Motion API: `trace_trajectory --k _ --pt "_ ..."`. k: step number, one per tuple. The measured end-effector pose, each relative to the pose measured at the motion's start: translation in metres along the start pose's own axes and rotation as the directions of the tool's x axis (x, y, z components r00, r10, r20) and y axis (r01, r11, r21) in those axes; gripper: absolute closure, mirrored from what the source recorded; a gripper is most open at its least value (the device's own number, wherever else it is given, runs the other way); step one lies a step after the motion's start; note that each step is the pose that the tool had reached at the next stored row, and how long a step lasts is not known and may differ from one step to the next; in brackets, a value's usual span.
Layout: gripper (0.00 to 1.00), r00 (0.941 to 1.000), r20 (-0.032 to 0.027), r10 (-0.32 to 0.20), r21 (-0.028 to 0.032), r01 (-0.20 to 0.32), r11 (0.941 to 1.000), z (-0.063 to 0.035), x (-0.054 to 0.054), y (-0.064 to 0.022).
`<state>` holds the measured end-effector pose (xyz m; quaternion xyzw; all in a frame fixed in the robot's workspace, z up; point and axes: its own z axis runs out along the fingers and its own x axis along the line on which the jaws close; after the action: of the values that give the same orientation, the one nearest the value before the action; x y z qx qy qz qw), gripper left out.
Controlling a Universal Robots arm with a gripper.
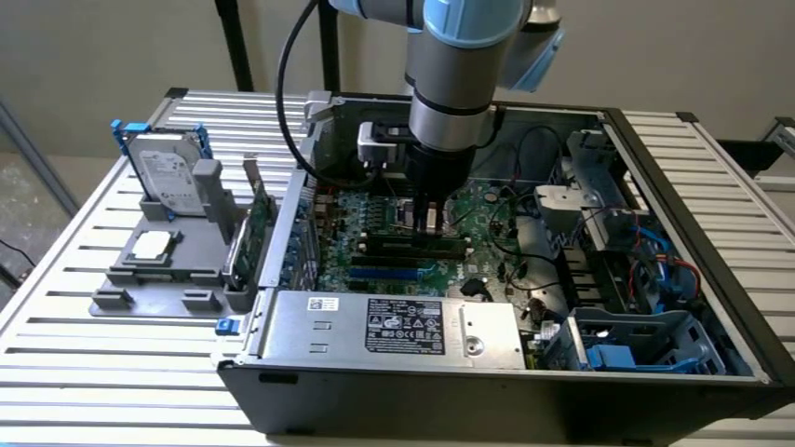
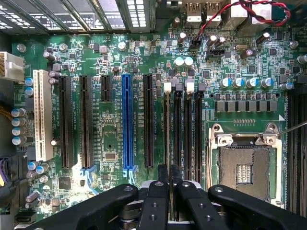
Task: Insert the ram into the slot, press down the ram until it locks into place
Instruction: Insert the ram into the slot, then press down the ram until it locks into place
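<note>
Down inside the open black computer case, the arm's black gripper holds its closed, empty fingers over the thin green ram stick. The stick stands edge-up in the end one of the black memory slots. Insertion looks done, but whether the latches have locked I cannot tell.

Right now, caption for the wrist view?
Gripper over the four DIMM slots on a green motherboard, empty CPU socket alongside.

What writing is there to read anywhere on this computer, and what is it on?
No text reads clearly.
Black sticker on power supply: too small.
White sticker beside it: too small.
Hard drive label: unreadable.
Motherboard print: too small.
</note>
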<state>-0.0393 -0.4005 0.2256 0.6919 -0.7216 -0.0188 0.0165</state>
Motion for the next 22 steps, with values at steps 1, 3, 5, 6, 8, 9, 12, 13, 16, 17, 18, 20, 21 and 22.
trace_trajectory --k 1,3,5,6,8,9,12,13,16,17,18,20,21,22 --pt "0.85 1.0000 0.0001 0.000 0.0000 0.000 1.0000 0.0000 0.000 0.0000" --pt "0.79 1.0000 0.0002 0.000 0.0002 0.000 1.0000 -0.0002 0.000 0.0000" --pt "0.79 1.0000 0.0003 0.000 0.0003 0.000 1.0000 -0.0044 0.000 0.0002" --pt "0.79 1.0000 0.0005 0.000 0.0002 0.000 1.0000 -0.0086 0.000 0.0004" --pt "0.79 1.0000 0.0003 0.000 0.0001 0.000 1.0000 -0.0164 0.000 0.0008" --pt "0.79 1.0000 0.0004 0.000 0.0001 0.000 1.0000 -0.0190 0.000 0.0009" --pt "0.87 1.0000 0.0007 0.000 0.0001 0.000 1.0000 -0.0200 0.000 0.0009" --pt "0.89 1.0000 0.0007 0.000 0.0002 0.000 1.0000 -0.0200 0.000 0.0009" --pt "0.89 1.0000 0.0006 0.000 0.0001 0.000 1.0000 -0.0200 0.000 0.0010" --pt "0.89 1.0000 0.0006 0.000 0.0001 0.000 1.0000 -0.0200 0.000 0.0010" --pt "0.89 1.0000 0.0005 0.000 0.0001 0.000 1.0000 -0.0201 0.000 0.0010" --pt "0.89 1.0000 0.0006 0.000 0.0000 0.000 1.0000 -0.0201 0.000 0.0010" --pt "0.89 1.0000 0.0006 0.000 0.0000 0.000 1.0000 -0.0201 0.000 0.0010" --pt "0.89 1.0000 0.0006 0.000 0.0000 0.000 1.0000 -0.0201 0.000 0.0010"
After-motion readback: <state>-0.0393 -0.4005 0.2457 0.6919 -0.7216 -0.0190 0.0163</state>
